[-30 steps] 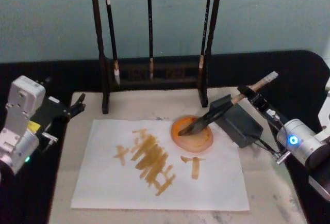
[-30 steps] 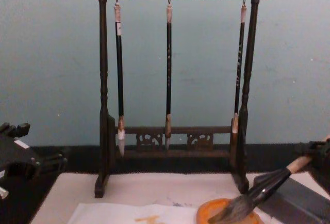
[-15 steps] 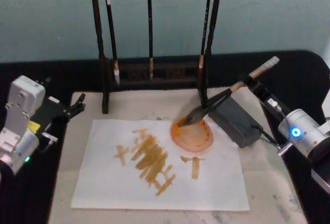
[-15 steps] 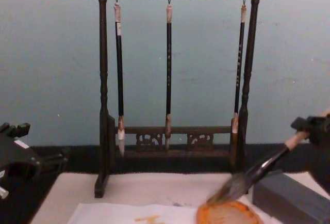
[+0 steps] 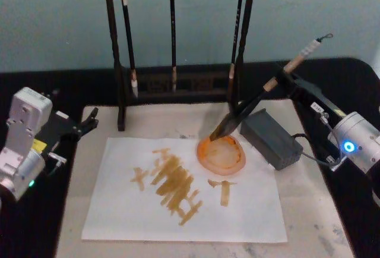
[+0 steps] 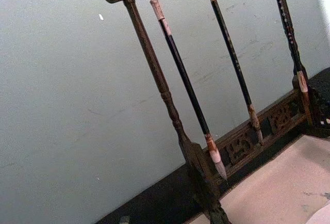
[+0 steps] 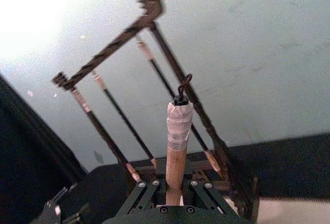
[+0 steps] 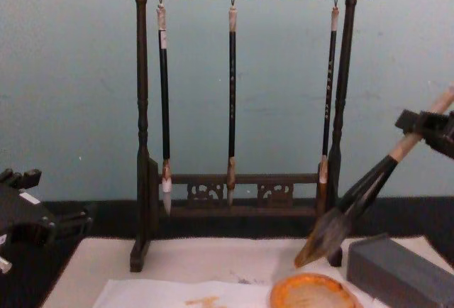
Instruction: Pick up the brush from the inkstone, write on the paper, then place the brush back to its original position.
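Raised since a second ago: the brush (image 5: pixel 255 101) then lay with its shaft on the grey block (image 5: pixel 270 139) and its tuft in the orange dish (image 5: pixel 222 158). It now hangs tilted, clear of both, tuft lowest and just above the dish's far rim, near the right foot of the rack (image 5: pixel 178 82). The right tool (image 5: pixel 280 80) has risen with it and stays clamped on the tan handle. Paper (image 5: pixel 119 210), its ochre strokes (image 5: pixel 172 183), block and dish lie as before on the desk (image 5: pixel 309 222).

Limits of observation:
- From the chest view, the upper handle and most of the right tool (image 8: pixel 425 125) are cut off at the right edge. The paper's near part falls below the frame.
- From the right wrist view, the handle (image 7: pixel 178 141) disappears behind the tool's body, so the tuft is hidden.
- From the head view, the rack's top bar is cut off.
- Left tool (image 5: pixel 89 121) is parked at the desk's left edge, unchanged. Whether it is apart or together cannot be told.
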